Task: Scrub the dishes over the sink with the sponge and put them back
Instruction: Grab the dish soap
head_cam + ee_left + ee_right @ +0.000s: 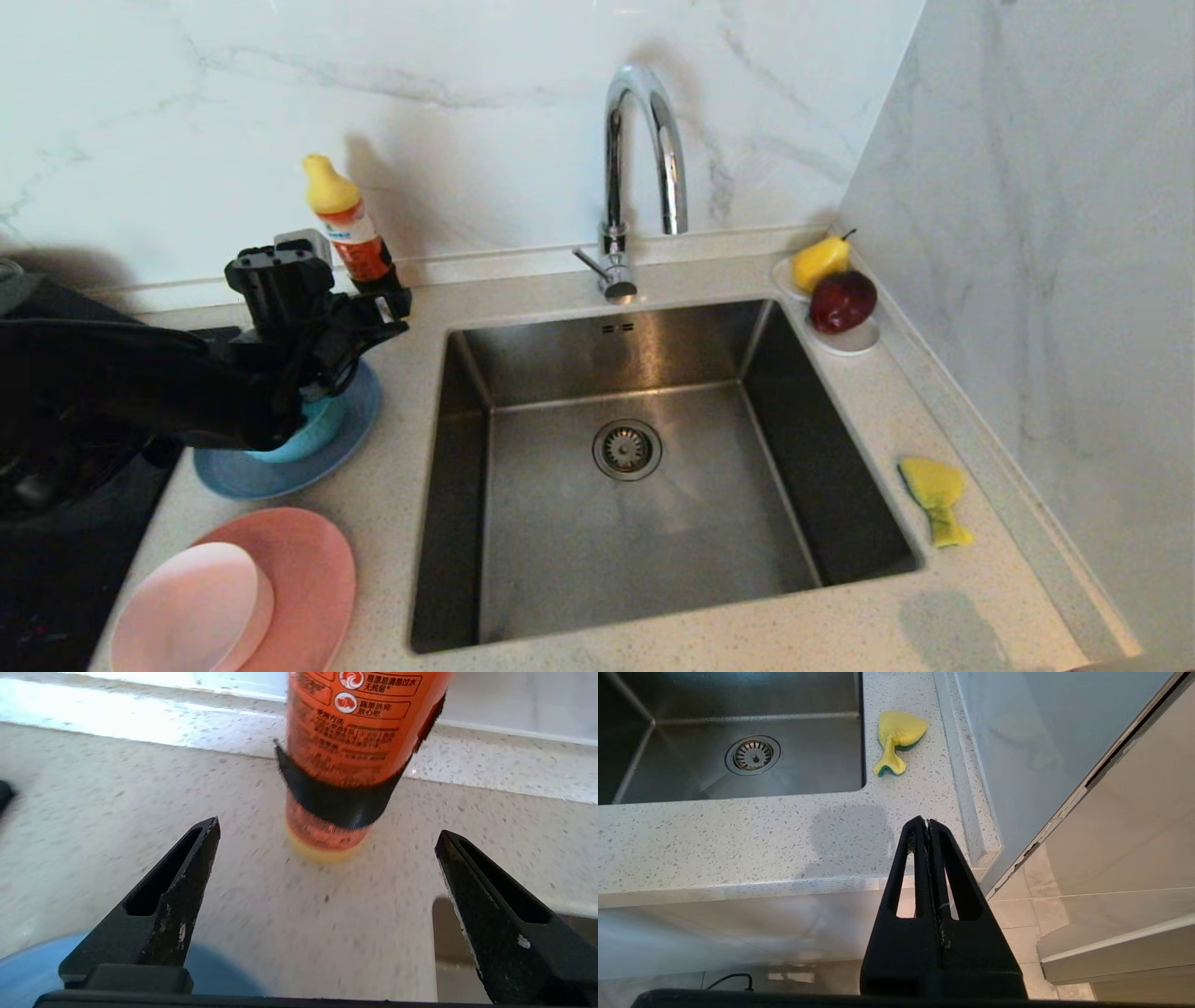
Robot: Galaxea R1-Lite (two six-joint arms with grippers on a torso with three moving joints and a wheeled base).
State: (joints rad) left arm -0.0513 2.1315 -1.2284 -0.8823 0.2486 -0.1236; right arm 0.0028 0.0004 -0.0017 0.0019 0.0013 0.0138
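The grey-blue plate [245, 476] lies on the counter left of the sink [653, 541], with the teal bowl [313, 434] on it. Nearer the front, the small pale pink bowl [191, 607] rests on the salmon-pink plate [313, 579]. My left gripper [383, 313] hovers over the far rim of the grey-blue plate [28, 970]. It [328, 827] is open and empty, facing an orange bottle. The yellow sponge [934, 490] lies on the counter right of the sink, pinched at its middle [896, 737]. My right gripper [927, 821] is shut and empty, off the counter's front right corner.
An orange detergent bottle [350, 229] with a yellow cap stands by the back wall, just beyond my left fingertips [345, 760]. A chrome gooseneck tap [644, 159] rises behind the sink. A white saucer [854, 341] with a pear and an apple sits at the back right. A wall bounds the right side.
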